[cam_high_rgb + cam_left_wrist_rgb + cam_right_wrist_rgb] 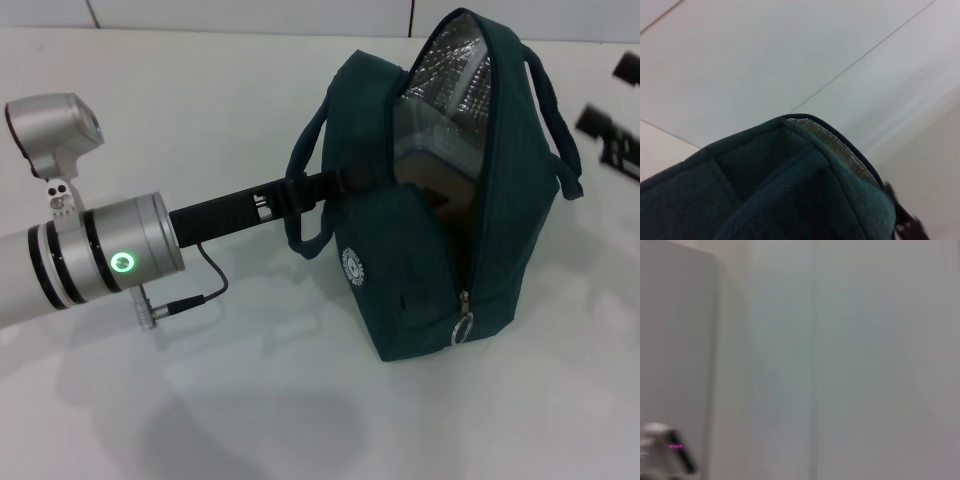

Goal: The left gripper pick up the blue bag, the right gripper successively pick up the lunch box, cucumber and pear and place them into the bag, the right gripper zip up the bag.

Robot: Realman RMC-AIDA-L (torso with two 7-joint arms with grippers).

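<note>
Above the white surface (pixel 250 400), nearest the head camera, is the left arm's silver cylinder with its green ring light (pixel 122 263), a thin black cable looping from its underside. From it a black bar runs to the left claw (pixel 345 181), which is clenched on the near rim of the blue bag (pixel 430 280), beside one loop handle (pixel 305 190). The bag stands upright, its zip undone along the top, the ring zip pull (pixel 461 328) hanging low on the front edge and a round white logo (pixel 351 266) on the side panel. Inside, against the silver foil lining (pixel 455 65), part of the lunch box (pixel 430 165) is visible. Farther off, at the right margin, the right claw (pixel 615 125) hangs well apart from the bag; it is partly open.
</note>
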